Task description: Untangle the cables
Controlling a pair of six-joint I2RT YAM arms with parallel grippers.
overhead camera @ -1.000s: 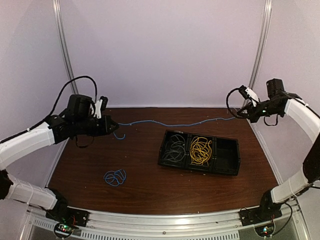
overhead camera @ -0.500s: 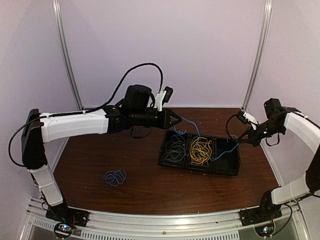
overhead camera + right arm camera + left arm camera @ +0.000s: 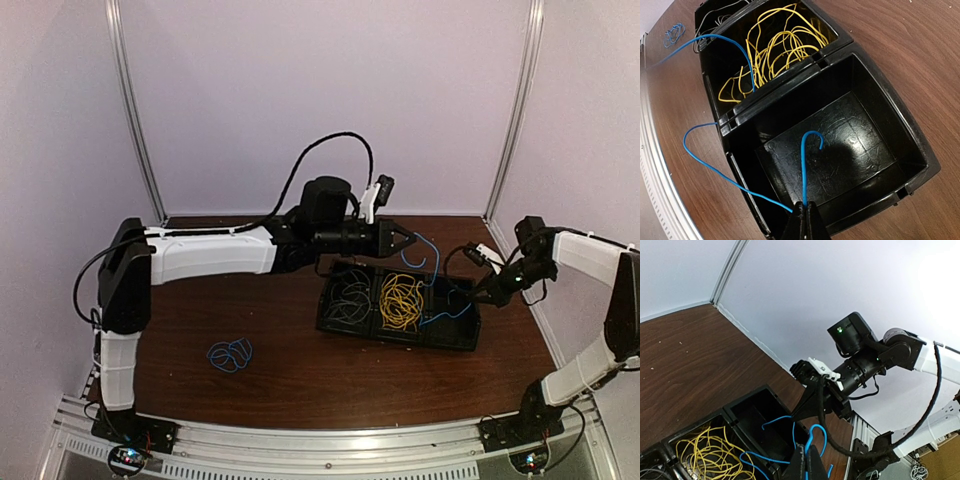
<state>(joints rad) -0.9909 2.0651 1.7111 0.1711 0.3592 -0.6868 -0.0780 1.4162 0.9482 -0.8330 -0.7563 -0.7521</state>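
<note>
A blue cable hangs between my two grippers over the black tray. My left gripper is shut on one end, above the tray's far edge; the cable loops up from its fingertips. My right gripper is shut on the other end, just above the tray's empty right compartment. The cable sags across the yellow cables in the middle compartment. Pale grey cables fill the left compartment. A second blue cable bundle lies on the table at front left.
The brown table is walled by pale panels with metal posts at the back corners. My left arm stretches across the table's back half. A metal rail runs along the near edge.
My left gripper has swung from the table's far left to above the tray, carrying its cable end. My right gripper has come down and inward to the tray's right compartment. The taut cable now sags.
</note>
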